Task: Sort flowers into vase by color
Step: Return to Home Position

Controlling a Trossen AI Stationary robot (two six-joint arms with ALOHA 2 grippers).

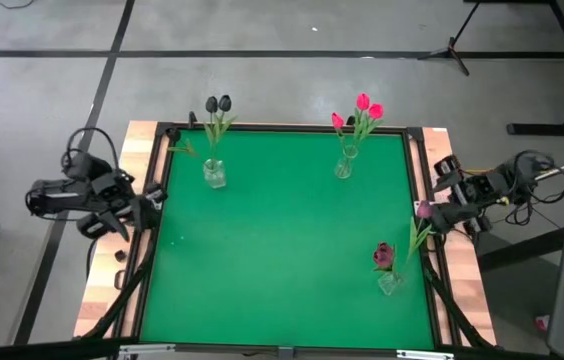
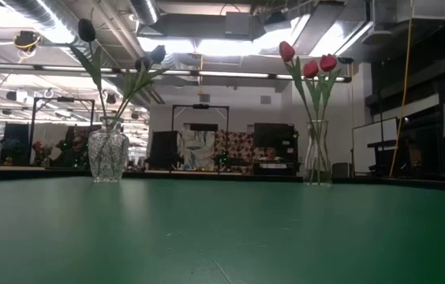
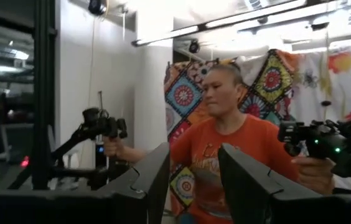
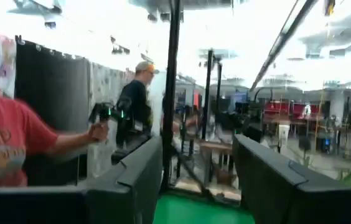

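From above, we see the green tabletop (image 1: 282,240) with three clear vases on it. Three black flowers (image 1: 218,104) stand in the back-left vase (image 1: 214,174) and three pink flowers (image 1: 365,108) in the back-right vase (image 1: 344,165). Two maroon flowers (image 1: 384,256) stand in the near vase (image 1: 390,283) by the right edge, one of them leaning out over that edge. The left pincer (image 1: 150,203) sits at the left edge, well apart from the vases. The right pincer (image 1: 440,216) sits at the right edge, close beside the leaning maroon flower.

At table height, we see the black flowers (image 2: 87,30) rising from the back-left vase (image 2: 108,156) and the pink flowers (image 2: 287,51) from the back-right vase (image 2: 316,154), well apart.

Through the left wrist, we see its fingers (image 3: 154,180) parted with nothing between them, facing a person (image 3: 225,143) in an orange shirt who holds dark handles (image 3: 104,127). Through the right wrist, its fingers (image 4: 135,180) likewise stand apart and empty, above the tabletop's edge.
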